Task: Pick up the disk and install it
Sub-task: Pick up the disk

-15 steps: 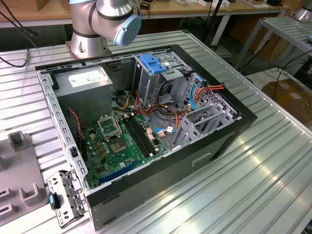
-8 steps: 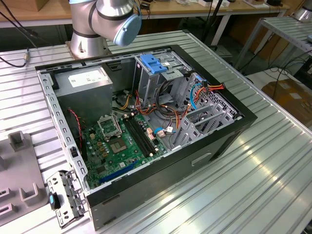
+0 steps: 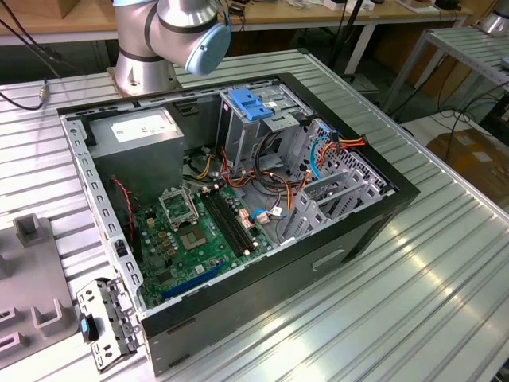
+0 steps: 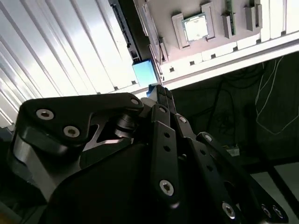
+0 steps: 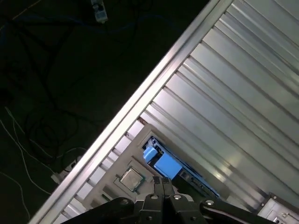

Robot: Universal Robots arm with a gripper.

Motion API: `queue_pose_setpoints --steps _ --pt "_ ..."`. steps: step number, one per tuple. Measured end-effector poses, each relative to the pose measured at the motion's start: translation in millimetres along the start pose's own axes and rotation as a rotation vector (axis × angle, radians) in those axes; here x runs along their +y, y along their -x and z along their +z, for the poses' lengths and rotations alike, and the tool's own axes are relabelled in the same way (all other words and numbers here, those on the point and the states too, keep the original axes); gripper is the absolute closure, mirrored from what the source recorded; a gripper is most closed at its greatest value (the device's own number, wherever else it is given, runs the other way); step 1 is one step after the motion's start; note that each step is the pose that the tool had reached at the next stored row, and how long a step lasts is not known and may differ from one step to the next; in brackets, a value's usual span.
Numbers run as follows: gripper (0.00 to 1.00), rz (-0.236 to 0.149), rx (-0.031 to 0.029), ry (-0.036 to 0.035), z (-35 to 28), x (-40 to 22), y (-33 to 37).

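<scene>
At the exterior view's left edge a grey tray (image 3: 32, 278) is cut off by the frame. Just beside it lies a perforated metal piece (image 3: 111, 318) with a small blue part on its near side; I cannot tell what that blue part belongs to. Both rest on a ribbed metal table (image 3: 413, 278).

Next comes the open computer case (image 3: 318, 255). A grey power supply (image 3: 147, 151) sits at its far left corner, and the arm (image 3: 167, 32) rises behind it, cut off at the top. The green circuit board (image 3: 191, 239) lies on the case floor. To its right a drive cage (image 3: 238, 131) stands with a blue latch (image 3: 250, 103) on top. Further right, orange, red and blue cables (image 3: 334, 147) tangle between metal brackets and hide what lies under them.

In both wrist views the gripper (image 4: 160, 91) (image 5: 161, 180) hangs high above the table with its two black fingers pressed together, holding nothing. Far below its tips the disk (image 4: 144, 72) (image 5: 162, 163) lies in the tray, near a square chip (image 4: 194, 26) (image 5: 131, 178) seated in the tray. A blue end, a broad blue part and a long dark body are what can be made out of the disk. Its label cannot be seen, and the fingers cover part of it.
</scene>
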State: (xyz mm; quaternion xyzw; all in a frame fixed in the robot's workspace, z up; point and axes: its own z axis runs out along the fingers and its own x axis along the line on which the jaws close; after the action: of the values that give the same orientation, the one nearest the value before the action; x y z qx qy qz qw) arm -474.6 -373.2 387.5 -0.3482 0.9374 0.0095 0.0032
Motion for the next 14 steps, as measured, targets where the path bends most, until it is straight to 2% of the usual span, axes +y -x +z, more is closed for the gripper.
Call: queue_pose_setpoints --steps 10,11,14 --pt "0.89 -0.214 0.0033 0.0026 0.6 0.0 0.0" --pt "0.89 -0.248 0.0039 0.0030 0.7 0.0 0.0" --pt "0.89 -0.311 0.0050 0.0038 0.8 0.0 0.0"
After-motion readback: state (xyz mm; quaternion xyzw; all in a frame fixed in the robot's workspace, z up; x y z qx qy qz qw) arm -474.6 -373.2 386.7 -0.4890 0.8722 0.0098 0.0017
